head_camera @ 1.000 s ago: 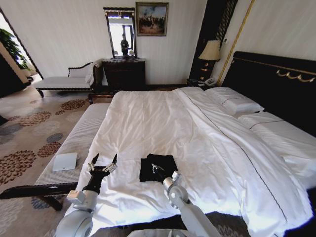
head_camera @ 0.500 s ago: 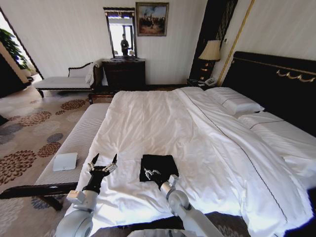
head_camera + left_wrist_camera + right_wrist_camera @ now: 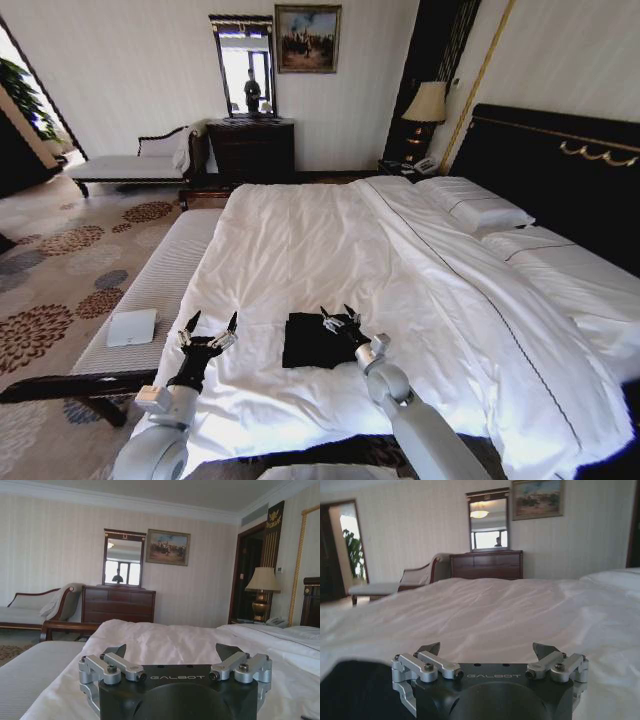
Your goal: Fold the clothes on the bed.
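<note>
The clothes (image 3: 308,343) lie as a small black folded square near the foot of the bed (image 3: 330,230), on its white duvet. My right gripper (image 3: 338,316) hovers open over the square's far right corner with nothing between its fingers. The right wrist view looks past the open right gripper (image 3: 487,647) across the duvet, with the black clothes (image 3: 355,690) just beside it. My left gripper (image 3: 208,325) is held up open and empty at the bed's left edge, a short way left of the clothes. In the left wrist view the left gripper (image 3: 171,650) faces along the bed.
A narrow white-cushioned bench (image 3: 150,290) runs along the bed's left side with a small white box (image 3: 132,327) on it. Pillows (image 3: 475,210) and the dark headboard (image 3: 560,170) are at the right. A dresser (image 3: 250,148) stands at the far wall.
My right gripper has risen off the near part of the clothes and swung right and farther over the bed. The clothes lie flatter than a second ago. The left arm has not moved.
</note>
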### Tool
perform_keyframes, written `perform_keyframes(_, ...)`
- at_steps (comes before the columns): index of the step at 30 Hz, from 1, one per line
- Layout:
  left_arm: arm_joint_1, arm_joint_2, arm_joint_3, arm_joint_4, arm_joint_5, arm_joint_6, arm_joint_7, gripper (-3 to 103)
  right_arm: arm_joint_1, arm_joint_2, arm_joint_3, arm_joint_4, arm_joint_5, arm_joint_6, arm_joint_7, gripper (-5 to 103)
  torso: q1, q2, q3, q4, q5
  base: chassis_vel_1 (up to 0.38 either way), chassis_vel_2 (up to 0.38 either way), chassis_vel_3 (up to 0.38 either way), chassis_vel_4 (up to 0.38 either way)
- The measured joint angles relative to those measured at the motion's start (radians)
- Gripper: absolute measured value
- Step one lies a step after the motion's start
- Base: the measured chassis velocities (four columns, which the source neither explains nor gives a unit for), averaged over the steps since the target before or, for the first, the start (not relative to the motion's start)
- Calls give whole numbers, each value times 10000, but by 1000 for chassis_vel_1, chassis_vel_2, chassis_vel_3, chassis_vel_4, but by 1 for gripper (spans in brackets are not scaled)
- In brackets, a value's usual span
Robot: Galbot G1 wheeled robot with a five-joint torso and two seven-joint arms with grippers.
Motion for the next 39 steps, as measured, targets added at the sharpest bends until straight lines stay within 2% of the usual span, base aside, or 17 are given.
perform_keyframes(1, 0, 0, 1, 0, 0, 1, 0, 100, 170, 92, -209, -398, -662, 253, -9, 100, 0, 1, 0, 0, -1, 0, 0, 0, 0)
perform_keyframes(3, 0, 0, 0, 0, 0, 0, 0, 100, 321, 196, -502, -775, -1222, 434, -18, 100, 0, 1, 0, 0, -2, 0, 0, 0, 0)
perform_keyframes(8, 0, 0, 0, 0, 0, 0, 0, 100, 636, 437, -1426, -1402, -1848, 544, -47, 100, 0, 1, -1, 1, -2, 0, 0, 0, 0)
perform_keyframes(14, 0, 0, 0, 0, 0, 0, 0, 100, 764, 494, -2399, -1521, -1958, 542, -70, 100, 0, 1, 0, 0, -2, 0, 0, 0, 0)
perform_keyframes(20, 0, 0, 0, 0, 0, 0, 0, 100, 510, 400, -2360, -681, -1344, 428, -33, 100, 0, 1, -1, 0, -1, 0, 0, 0, 0)
perform_keyframes(25, 0, 0, 0, 0, 0, 0, 0, 100, 48, 225, -1496, 154, -990, 371, 4, 100, 0, 3, -2, 1, 0, 0, 0, 0, 0)
perform_keyframes(30, 0, 0, 1, 0, 0, -1, 0, 100, -897, -156, 236, 1191, -475, 423, -62, 100, 0, 3, -2, 0, 2, 0, 0, 0, 0)
perform_keyframes(31, 0, 0, 1, 0, 0, -1, 0, 100, -897, -156, 236, 1191, -475, 423, -62, 100, 0, 3, -2, 0, 2, 0, 0, 0, 0)
perform_keyframes(34, 0, 0, 0, 0, 0, -1, 0, 100, -1820, -544, 1663, 1976, 291, 517, -79, 100, 0, 2, -2, -1, -1, 0, 0, 0, 0)
perform_keyframes(36, 0, 0, 1, 0, 0, -1, 0, 100, -2027, -595, 1970, 2128, 386, 536, -109, 100, 0, 3, -2, 0, 1, 0, 0, 0, 0)
perform_keyframes(39, 0, 0, 0, 0, 0, -1, -1, 100, -3044, -651, 3310, 2934, 554, 663, -309, 100, 0, 3, -1, -3, 0, 0, 0, 0, 0)
